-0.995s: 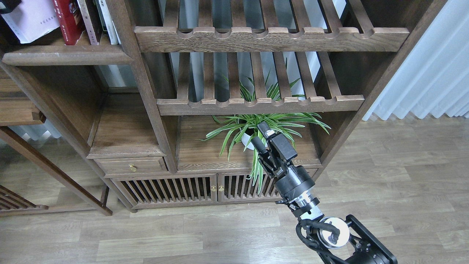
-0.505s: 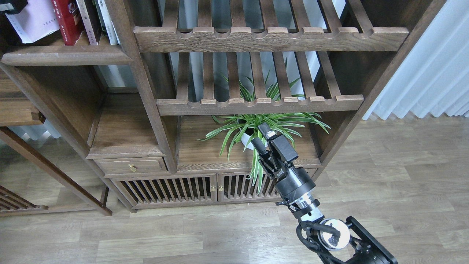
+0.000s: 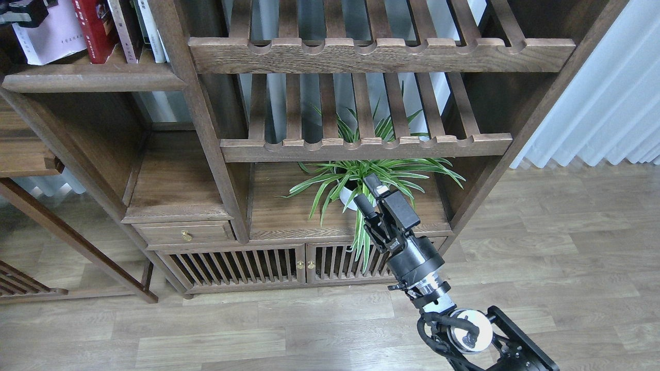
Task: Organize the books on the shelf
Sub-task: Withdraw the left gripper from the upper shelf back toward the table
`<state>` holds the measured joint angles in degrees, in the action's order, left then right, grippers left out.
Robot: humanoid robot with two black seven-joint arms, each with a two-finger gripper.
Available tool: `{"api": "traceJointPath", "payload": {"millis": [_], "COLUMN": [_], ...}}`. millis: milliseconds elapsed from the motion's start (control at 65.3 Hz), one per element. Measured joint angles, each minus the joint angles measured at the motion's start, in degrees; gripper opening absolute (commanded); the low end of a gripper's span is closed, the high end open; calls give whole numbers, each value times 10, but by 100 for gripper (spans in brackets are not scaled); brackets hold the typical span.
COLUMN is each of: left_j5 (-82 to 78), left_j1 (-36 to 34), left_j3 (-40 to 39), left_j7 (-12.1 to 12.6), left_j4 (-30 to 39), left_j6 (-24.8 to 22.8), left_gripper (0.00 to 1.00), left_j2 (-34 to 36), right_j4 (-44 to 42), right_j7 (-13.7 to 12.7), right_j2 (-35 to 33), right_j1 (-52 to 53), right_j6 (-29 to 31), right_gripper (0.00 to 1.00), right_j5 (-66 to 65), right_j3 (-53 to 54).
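- Head view, top left corner: books stand on the shelf (image 3: pixel 93 77), a solid dark-brown board with a rounded front edge.
- White book (image 3: pixel 49 36) leans at the left end, pale matte cover; red book (image 3: pixel 95 28) stands just beside it, glossy spine; thinner spines (image 3: pixel 139 28) sit between the red one and the upright post.
- Left gripper (image 3: pixel 23 11) shows only as a dark part at the frame corner, against the white book's top. I cannot tell whether it is open or closed, nor whether it grips the book.
- Right gripper (image 3: pixel 367 191) is low and well apart from the books, in front of the plant (image 3: pixel 361 175). Its two black fingers stand slightly parted with nothing between them.
- Judgement: the step in hand is setting the white book upright against the red one. It is not yet vertical.
- Next move calls for pushing the top edge rightward until the covers meet flat, without tipping the row.
- Risk, as I judge it: a soft paperback may bow or slide on the smooth board.
- Slatted racks (image 3: pixel 381 54) with scalloped rails are bare, rough-grained wood.
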<state>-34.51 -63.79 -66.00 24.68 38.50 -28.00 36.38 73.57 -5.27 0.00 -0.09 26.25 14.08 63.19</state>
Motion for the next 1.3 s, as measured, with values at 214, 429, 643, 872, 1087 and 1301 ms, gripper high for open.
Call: {"api": "traceJointPath", "payload": {"millis": [214,429,643,872,1087,1301], "left_j5": [-20,-23,-23,-24,-17,-6], "left_j1": [-13,-15,-16,-11,-9,-8], "left_j3": [11,23,31,26,21,14], "left_j7": [0,0,4,13,15,15], "left_j4": [-1,-1,1,1,2,5], "left_j6": [0,0,0,0,0,0], "left_gripper": [12,18,22,38,41,47], "left_j2": [2,4,4,3,2,-9], "right_j4": [0,0,-1,-2,-2,-2], "right_j7": [0,0,0,0,0,0], "right_j2": [0,0,0,0,0,0], "right_j1": [0,0,0,0,0,0], "right_j6": [0,0,0,0,0,0], "right_gripper": [85,85,85,85,85,85], "right_j5": [0,0,0,-3,-4,-5], "right_j3": [-3,-4,-4,-4,-4,-4]}}
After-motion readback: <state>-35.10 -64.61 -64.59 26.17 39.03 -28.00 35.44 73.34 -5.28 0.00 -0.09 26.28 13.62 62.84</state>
